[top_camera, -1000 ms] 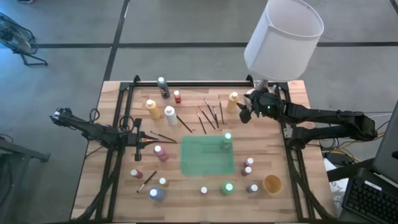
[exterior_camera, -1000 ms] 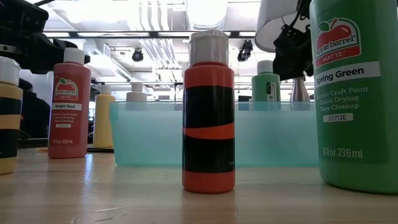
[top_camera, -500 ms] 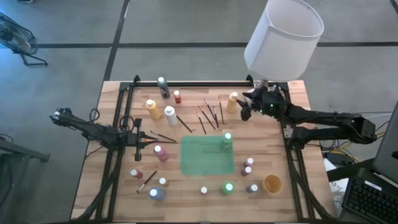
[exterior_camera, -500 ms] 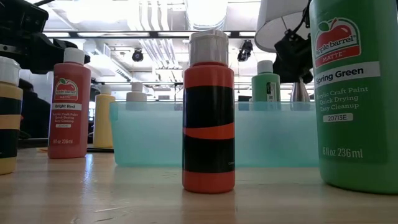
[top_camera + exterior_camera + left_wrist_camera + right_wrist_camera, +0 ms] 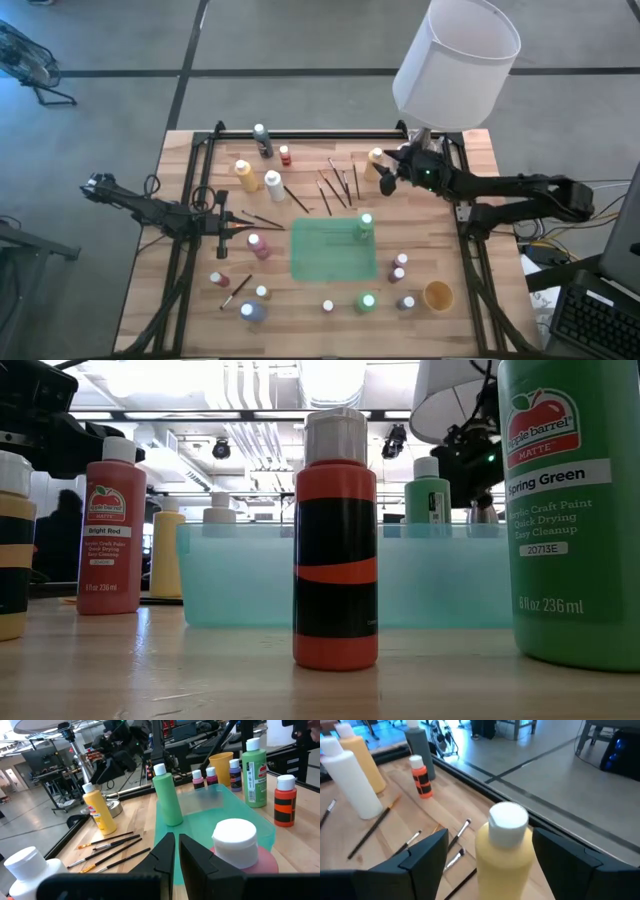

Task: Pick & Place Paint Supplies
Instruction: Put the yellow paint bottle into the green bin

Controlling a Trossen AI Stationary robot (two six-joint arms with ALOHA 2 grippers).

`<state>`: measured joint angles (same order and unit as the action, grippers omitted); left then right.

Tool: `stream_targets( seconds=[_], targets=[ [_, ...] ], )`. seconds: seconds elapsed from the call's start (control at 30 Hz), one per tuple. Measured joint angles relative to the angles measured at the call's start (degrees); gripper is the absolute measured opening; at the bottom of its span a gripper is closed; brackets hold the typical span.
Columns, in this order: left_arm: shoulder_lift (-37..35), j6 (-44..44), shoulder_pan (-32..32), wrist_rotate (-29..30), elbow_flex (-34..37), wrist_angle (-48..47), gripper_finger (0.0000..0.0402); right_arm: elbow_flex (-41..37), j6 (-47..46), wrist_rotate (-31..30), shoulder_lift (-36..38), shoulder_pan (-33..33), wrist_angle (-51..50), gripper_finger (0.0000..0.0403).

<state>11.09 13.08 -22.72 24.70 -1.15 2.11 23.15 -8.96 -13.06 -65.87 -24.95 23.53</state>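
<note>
High view: the right gripper (image 5: 385, 176) sits at the table's one o'clock corner, jaws spread, with the yellow pale-capped paint bottle (image 5: 375, 160) just at its ten o'clock side and partly covered by the fingers. The bottle stands upright, so its long axis is vertical and the jaws must straddle it from the sides. The right arm is plainly the nearer; the left gripper (image 5: 232, 231) waits near the table's nine o'clock edge, well apart, beside a red bottle with a white cap (image 5: 256, 243). Thin dark-handled brushes (image 5: 335, 186) lie between the two arms, above the green see-through bin.

Low view: a black-banded orange bottle (image 5: 335, 545) and a large green bottle (image 5: 570, 510) fill the foreground. The right arm shows only as a dark mass at two o'clock, and the yellow bottle it approaches is hidden.

Left wrist view: the left gripper's own fingers (image 5: 164, 855) stand nearly shut with only a narrow slit between them, holding nothing; the red bottle's white cap is just beside them.

Right wrist view: the yellow bottle (image 5: 506, 852) stands between the open fingers (image 5: 427, 850), closer to the right-hand one, not yet touched on either side. Its base is cut off, so I cannot tell how low the jaws reach.
</note>
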Motion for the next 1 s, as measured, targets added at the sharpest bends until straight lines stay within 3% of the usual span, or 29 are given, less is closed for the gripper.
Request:
stream_targets(
  seconds=[0.4,1.0],
  targets=[
    [0.0,0.0,0.0,0.0,0.0,0.0,0.0030,3.7,1.7,-3.8,-8.9,-1.0,2.7,0.0304],
    [0.0,0.0,0.0,0.0,0.0,0.0,0.0030,3.8,1.2,-7.3,-9.2,-1.2,2.6,0.0230]
  ],
)
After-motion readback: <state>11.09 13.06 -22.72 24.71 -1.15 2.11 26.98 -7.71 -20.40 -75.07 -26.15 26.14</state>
